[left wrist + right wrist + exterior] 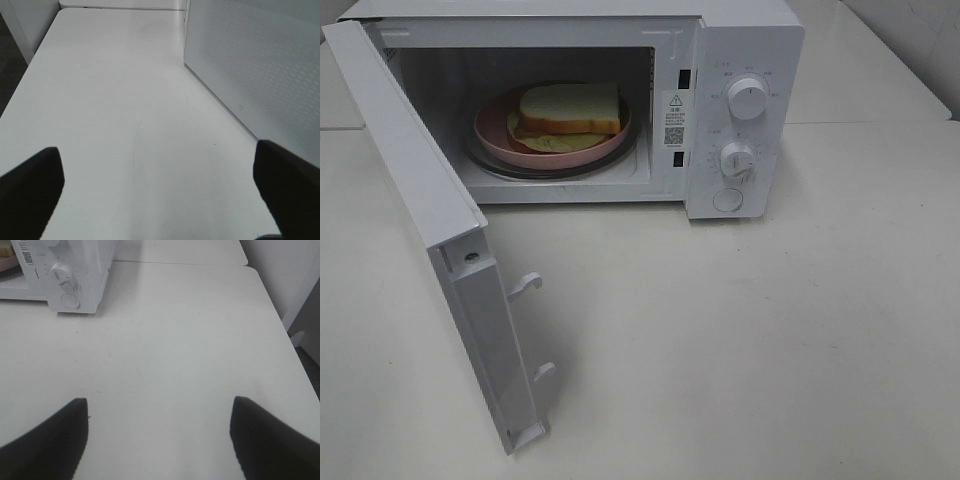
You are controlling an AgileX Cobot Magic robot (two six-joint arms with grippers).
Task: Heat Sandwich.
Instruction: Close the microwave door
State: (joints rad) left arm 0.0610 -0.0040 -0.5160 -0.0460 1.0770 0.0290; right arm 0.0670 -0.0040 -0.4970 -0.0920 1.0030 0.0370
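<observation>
The sandwich (pixel 569 110), white bread with tan crust and a yellowish-green filling, lies on a round pink plate (pixel 492 138) inside the white microwave (pixel 740 40). The microwave's door (pixel 420 190) stands swung wide open to the left. Neither arm shows in the exterior high view. My left gripper (pixel 157 187) hovers open over bare table, beside the door's perforated outer face (pixel 260 65). My right gripper (pixel 160 432) is open over the table, with the microwave's control panel (pixel 67 277) some way ahead of it. Nothing sits between either pair of fingers.
The microwave has two dials (pixel 748 98) and a round button (pixel 728 199) on its right panel. The door's latch hooks (pixel 525 285) jut out toward the table's middle. The white tabletop (pixel 740 330) spreads in front. A table edge (pixel 280 320) runs beside my right gripper.
</observation>
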